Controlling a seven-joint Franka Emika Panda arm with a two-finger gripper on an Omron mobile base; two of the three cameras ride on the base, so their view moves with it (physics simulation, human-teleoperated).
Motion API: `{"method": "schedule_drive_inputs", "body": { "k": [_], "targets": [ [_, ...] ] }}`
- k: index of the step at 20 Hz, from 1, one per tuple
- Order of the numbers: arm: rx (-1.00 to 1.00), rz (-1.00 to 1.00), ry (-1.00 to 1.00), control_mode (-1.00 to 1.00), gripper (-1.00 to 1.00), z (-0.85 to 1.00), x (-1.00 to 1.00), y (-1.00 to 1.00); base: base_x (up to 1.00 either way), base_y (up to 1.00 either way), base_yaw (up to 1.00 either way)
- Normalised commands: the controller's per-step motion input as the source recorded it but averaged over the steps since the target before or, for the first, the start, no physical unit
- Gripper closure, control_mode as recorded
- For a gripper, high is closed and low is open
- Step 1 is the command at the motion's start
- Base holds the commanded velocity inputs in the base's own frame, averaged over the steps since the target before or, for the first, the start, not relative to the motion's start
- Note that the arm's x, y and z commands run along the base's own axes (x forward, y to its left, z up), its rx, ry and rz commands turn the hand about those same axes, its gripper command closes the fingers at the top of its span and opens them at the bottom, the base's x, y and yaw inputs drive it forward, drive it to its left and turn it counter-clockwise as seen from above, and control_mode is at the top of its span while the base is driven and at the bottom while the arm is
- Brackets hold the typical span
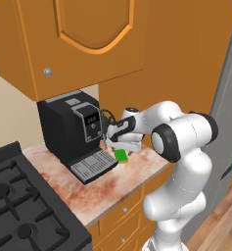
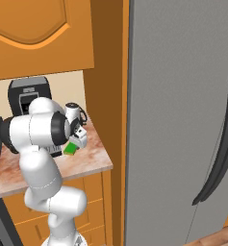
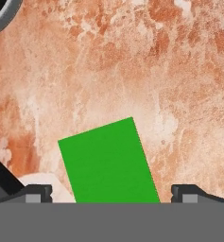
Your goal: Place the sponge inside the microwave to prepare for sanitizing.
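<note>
— Mottled reddish counter (image 1: 112,188) under orange cabinets; where is the claw?
— Claw (image 3: 111,193) hangs low over it, jaws spread wide, gripping nothing.
— And the sponge (image 3: 108,160)?
— Flat on the counter, lying between the two fingertips (image 3: 38,193), slightly askew. Black coffee machine (image 1: 73,130) stands just beside it, stove (image 1: 19,206) further left.

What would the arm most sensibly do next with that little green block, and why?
Probably lower straight down and close on it. The gripper is open, with a finger tip on each side of the sponge, which lies flat on the counter beside the coffee machine. The jaws do not yet touch it, so it has to be gripped before it can go anywhere.
</note>
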Motion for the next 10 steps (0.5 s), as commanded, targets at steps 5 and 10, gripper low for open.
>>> {"method": "schedule_drive_inputs", "body": {
  "k": [5,10],
  "targets": [
    [0.0,0.0,0.0,-1.0,-1.0,-0.07,0.0,0.0,0.0,0.0,0.0],
    [0.0,0.0,0.0,-1.0,-1.0,-0.12,0.02,0.0,0.0,0.0,0.0]
  ]
}}
